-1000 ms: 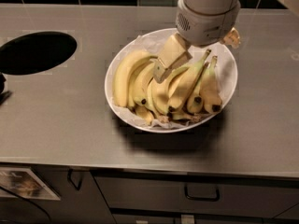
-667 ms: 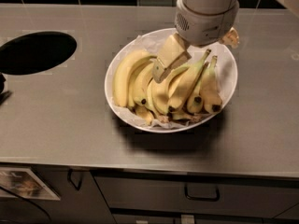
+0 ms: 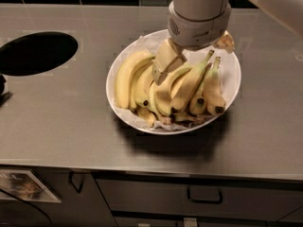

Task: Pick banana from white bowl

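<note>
The white bowl [image 3: 234, 75] sits on the steel counter, lined with crinkled paper and filled with several yellow bananas. The banana [image 3: 189, 84] is long and slim, lying right of centre with its thin stem pointing up toward the gripper and its dark tip toward the front. Fatter curved bananas [image 3: 125, 74] lie to its left, shorter ones [image 3: 213, 91] to its right. My gripper [image 3: 194, 52] hangs over the back of the bowl, open. One tan finger [image 3: 164, 60] rests by the left bananas, the other [image 3: 225, 41] is near the right rim. The stems sit between them.
A round black hole [image 3: 35, 53] is cut into the counter at the left. A dark object [image 3: 3, 91] pokes in at the left edge. The counter's front edge runs below the bowl, with drawers and handles [image 3: 204, 197] underneath. Dark tiles line the back.
</note>
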Controlling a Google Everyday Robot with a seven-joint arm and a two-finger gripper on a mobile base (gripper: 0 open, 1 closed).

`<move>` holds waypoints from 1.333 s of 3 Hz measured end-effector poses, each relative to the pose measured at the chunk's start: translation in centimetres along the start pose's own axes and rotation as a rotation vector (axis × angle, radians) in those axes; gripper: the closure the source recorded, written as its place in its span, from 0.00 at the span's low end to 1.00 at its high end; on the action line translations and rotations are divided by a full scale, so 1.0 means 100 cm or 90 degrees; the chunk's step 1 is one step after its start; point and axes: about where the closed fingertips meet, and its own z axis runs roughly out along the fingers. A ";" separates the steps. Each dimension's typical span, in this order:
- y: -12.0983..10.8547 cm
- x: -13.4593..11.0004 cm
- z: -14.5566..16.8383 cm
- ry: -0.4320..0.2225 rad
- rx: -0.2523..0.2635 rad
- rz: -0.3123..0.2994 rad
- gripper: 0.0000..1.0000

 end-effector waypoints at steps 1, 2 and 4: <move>0.006 -0.006 -0.005 0.001 0.033 0.013 0.23; 0.014 -0.019 -0.014 -0.008 0.073 0.024 0.14; 0.014 -0.039 -0.025 -0.041 0.121 0.061 0.31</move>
